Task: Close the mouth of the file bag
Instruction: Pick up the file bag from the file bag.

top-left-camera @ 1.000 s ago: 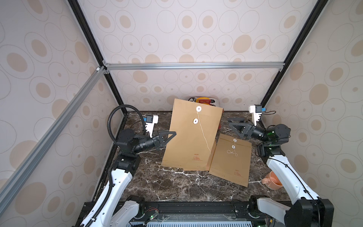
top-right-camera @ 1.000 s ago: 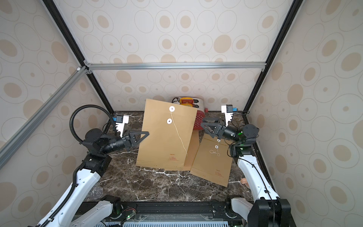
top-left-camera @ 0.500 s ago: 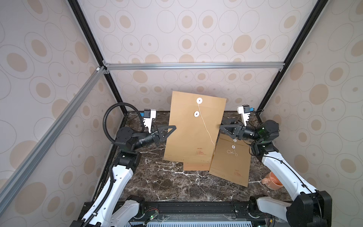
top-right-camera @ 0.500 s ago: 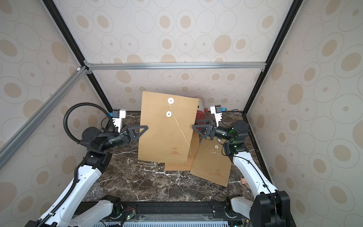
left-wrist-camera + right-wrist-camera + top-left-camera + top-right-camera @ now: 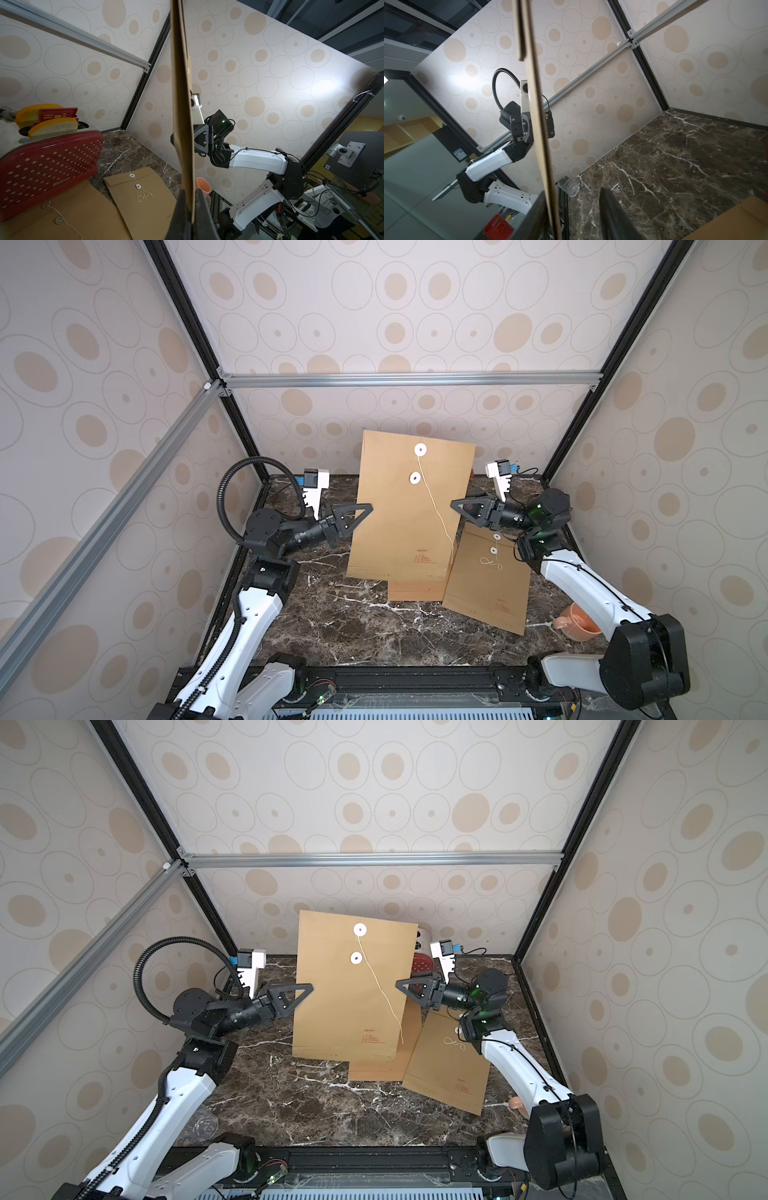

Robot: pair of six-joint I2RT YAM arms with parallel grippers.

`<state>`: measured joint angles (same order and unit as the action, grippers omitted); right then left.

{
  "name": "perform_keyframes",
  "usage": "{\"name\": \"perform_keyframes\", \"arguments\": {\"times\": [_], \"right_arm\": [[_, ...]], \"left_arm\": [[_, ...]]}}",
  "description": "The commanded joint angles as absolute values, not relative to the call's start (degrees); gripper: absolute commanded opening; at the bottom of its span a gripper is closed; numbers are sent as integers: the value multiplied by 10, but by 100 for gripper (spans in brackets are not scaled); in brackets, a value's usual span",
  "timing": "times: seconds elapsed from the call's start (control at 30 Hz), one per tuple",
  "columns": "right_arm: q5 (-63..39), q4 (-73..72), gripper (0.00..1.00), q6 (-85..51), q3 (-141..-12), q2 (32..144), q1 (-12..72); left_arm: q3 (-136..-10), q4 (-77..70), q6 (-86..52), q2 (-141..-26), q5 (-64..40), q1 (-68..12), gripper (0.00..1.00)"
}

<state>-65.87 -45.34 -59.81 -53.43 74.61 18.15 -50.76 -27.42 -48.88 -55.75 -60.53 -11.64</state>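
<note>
A brown file bag [image 5: 399, 526] [image 5: 345, 1006] hangs upright above the table in both top views, flap side facing the camera. It has two white discs, and a loose string [image 5: 436, 506] hangs from the upper one. My left gripper [image 5: 365, 508] [image 5: 192, 199] is shut on the bag's left edge. At the opposite edge my right gripper [image 5: 455, 504] [image 5: 573, 191] is open. The bag's edge [image 5: 537, 104] rests against one finger, and a wide gap separates it from the other.
Two more file bags [image 5: 490, 580] [image 5: 415, 593] lie flat on the marble table [image 5: 353, 626] under the raised one. An orange cup [image 5: 579, 622] stands at the right front. A red toaster [image 5: 47, 158] is at the back, and a clear cup [image 5: 570, 186] at the left front.
My right gripper moved left to the bag's right edge and its jaws narrowed. The left gripper raised the bag slightly and brought it more upright.
</note>
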Motion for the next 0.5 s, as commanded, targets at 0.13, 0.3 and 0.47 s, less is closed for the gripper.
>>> {"name": "perform_keyframes", "arguments": {"times": [0.13, 0.3, 0.47], "right_arm": [[-655, -412, 0, -546, -551, 715, 186], [-656, -331, 0, -494, -560, 688, 186], [-670, -315, 0, -495, -566, 679, 185]], "left_arm": [[-528, -223, -448, -550, -594, -120, 0], [-572, -153, -424, -579, -609, -120, 67], [-614, -147, -404, -602, -608, -120, 61]]}}
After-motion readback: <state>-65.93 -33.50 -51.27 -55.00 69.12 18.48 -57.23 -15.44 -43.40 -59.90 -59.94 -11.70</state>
